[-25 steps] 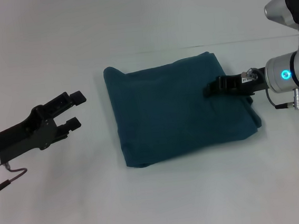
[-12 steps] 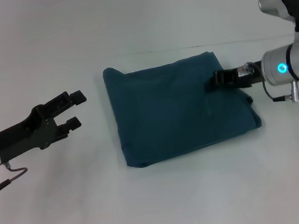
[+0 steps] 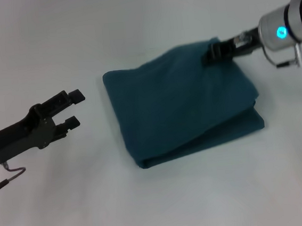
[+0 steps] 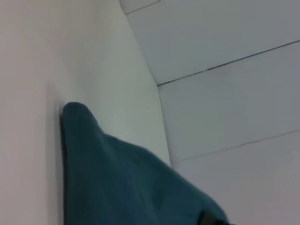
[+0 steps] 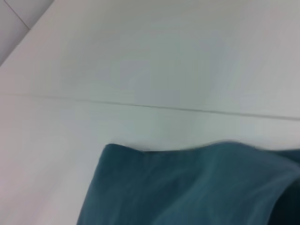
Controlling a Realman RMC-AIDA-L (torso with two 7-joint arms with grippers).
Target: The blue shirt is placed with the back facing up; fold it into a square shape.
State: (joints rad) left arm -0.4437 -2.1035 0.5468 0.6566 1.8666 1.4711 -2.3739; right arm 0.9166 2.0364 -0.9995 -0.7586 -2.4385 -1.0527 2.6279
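Observation:
The blue shirt (image 3: 183, 110) lies folded into a thick, roughly square pad on the white table (image 3: 160, 208), plain side up. My right gripper (image 3: 212, 53) is at its far right corner, shut on the top layer, which rises off the lower layers there. My left gripper (image 3: 75, 108) hovers open to the left of the shirt, apart from it, with nothing between its fingers. The left wrist view shows the shirt (image 4: 117, 187) edge-on, humped upward. In the right wrist view the shirt (image 5: 187, 187) fills the lower part, its fabric raised toward the camera.
A thin seam line (image 5: 154, 108) crosses the white table beyond the shirt. Pale panelled wall (image 4: 225, 42) stands behind the table. Bare table surface surrounds the shirt on all sides.
My right gripper has moved up and toward the far side, pulling the shirt's far right corner up with it. The left arm has barely moved.

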